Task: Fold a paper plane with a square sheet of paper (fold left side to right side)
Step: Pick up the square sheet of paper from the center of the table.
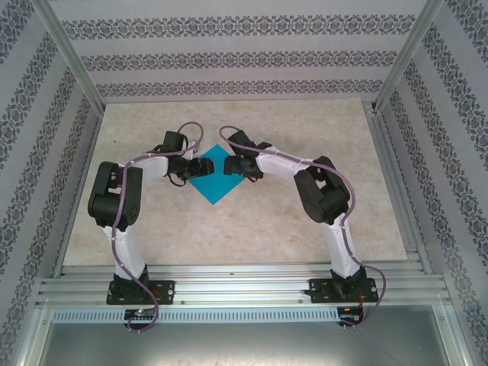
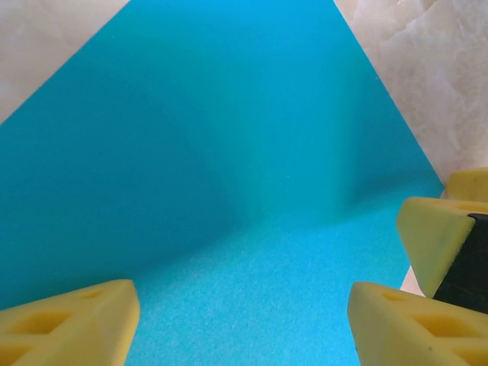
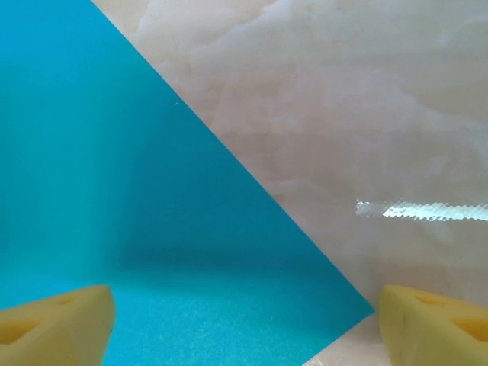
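Nothing to read right now: the square sheet of paper [image 2: 229, 152] just ahead of my fingertips is plain teal with no print, and the table [image 3: 343, 114] beside it carries no lettering, label or number I can make out.

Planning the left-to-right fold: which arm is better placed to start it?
Left. The open left gripper sits over the left corner of the square sheet of paper; the right gripper, also open, is at the opposite corner.
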Robot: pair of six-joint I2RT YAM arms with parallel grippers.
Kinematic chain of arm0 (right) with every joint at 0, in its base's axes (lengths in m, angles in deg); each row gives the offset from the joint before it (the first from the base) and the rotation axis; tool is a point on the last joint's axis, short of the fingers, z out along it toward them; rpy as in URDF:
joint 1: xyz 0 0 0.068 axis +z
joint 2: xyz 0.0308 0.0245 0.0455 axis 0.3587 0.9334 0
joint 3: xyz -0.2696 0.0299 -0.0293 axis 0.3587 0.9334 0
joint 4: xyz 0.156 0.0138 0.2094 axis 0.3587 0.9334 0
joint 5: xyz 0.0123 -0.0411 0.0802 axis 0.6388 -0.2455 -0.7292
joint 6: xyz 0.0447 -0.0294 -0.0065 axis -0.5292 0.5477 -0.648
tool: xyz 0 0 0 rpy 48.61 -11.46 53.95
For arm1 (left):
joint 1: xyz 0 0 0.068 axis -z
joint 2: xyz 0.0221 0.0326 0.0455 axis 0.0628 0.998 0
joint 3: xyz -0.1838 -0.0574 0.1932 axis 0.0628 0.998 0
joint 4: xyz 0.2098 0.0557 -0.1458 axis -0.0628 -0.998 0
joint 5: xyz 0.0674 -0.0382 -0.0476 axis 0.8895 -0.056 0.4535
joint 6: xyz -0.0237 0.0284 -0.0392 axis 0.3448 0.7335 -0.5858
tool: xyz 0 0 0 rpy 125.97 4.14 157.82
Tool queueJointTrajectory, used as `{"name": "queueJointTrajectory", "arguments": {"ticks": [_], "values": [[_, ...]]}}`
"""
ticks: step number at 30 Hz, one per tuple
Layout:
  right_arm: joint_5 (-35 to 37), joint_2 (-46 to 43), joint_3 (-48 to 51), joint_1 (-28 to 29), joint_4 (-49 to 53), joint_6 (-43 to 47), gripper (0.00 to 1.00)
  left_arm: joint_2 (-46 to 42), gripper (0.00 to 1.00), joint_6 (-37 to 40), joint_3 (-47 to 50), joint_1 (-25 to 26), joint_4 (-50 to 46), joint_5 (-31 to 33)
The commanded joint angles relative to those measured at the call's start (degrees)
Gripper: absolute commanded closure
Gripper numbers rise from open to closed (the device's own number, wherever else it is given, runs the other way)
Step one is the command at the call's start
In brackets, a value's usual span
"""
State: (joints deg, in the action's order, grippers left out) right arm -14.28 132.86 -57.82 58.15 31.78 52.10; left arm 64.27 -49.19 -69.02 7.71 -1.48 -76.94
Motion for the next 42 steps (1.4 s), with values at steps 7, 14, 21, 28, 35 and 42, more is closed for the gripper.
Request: {"name": "queueJointTrajectory", "arguments": {"ticks": [7, 14, 21, 28, 35, 42], "values": [[-10.24, 2.66, -1.11, 1.73, -6.57, -2.94, 0.19, 2.31, 0.25, -0.90, 2.57, 0.82, -1.83, -0.05], [-12.99, 1.98, -0.55, 1.84, -9.88, -3.76, 0.25, 2.27, 0.25, -1.28, 2.91, 0.99, -1.18, -0.88], [-13.56, 0.09, 3.04, 0.93, -14.97, -5.41, 0.42, 0.63, 0.25, -1.28, 3.52, 0.99, -0.05, -2.37], [-15.10, -3.83, 8.37, -0.16, -21.80, -6.57, 0.64, -5.68, 0.23, -1.09, 4.24, 0.48, 0.00, -3.44], [-18.43, -8.66, 14.70, -1.25, -29.89, -7.03, 0.74, -15.52, 0.20, -0.82, 6.40, -2.97, -0.94, -4.43], [-23.91, -18.63, 24.61, -3.83, -40.04, -4.28, 0.79, -27.39, 0.15, -0.14, 10.90, -10.47, 0.55, -10.02]]}}
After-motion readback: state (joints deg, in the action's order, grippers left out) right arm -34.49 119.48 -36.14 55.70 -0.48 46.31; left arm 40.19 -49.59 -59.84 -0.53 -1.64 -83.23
